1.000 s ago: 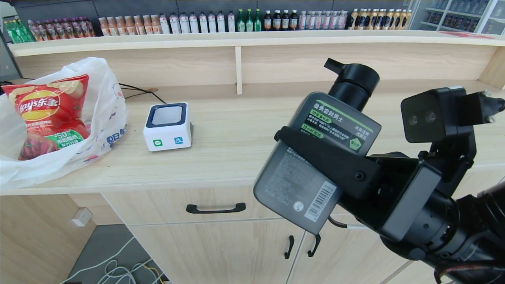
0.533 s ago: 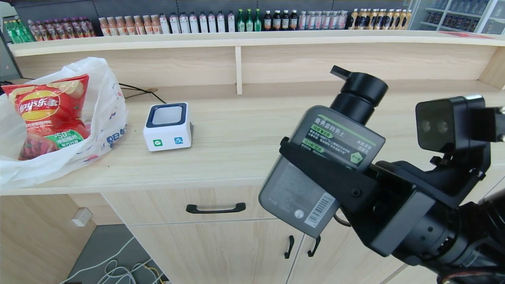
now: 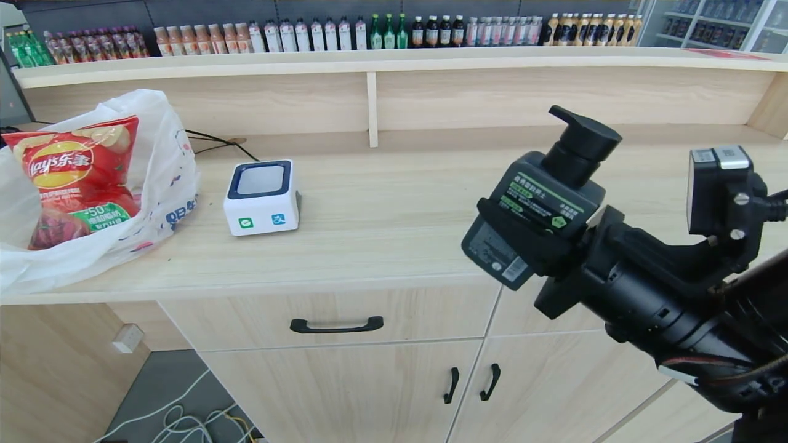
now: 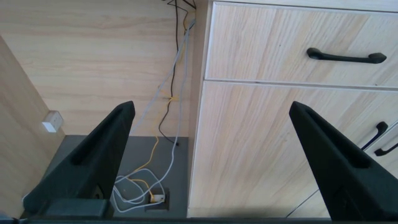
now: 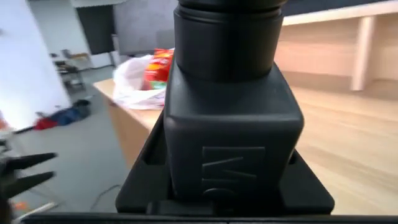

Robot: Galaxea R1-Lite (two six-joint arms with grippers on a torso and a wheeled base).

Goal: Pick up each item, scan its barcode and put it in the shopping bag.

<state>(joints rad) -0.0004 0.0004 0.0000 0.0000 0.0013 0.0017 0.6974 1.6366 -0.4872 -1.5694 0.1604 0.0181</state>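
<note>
My right arm comes in from the right, its gripper clamped across the bottle, which is held tilted, pump upward, over the counter's front edge near its right end. My left gripper hangs spread wide, facing the cupboard doors.

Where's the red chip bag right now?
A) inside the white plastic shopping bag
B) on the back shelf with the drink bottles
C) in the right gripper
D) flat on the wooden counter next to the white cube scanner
A: the red chip bag sits inside the white plastic shopping bag at the counter's left end, while the right gripper holds a dark grey pump bottle.
</note>
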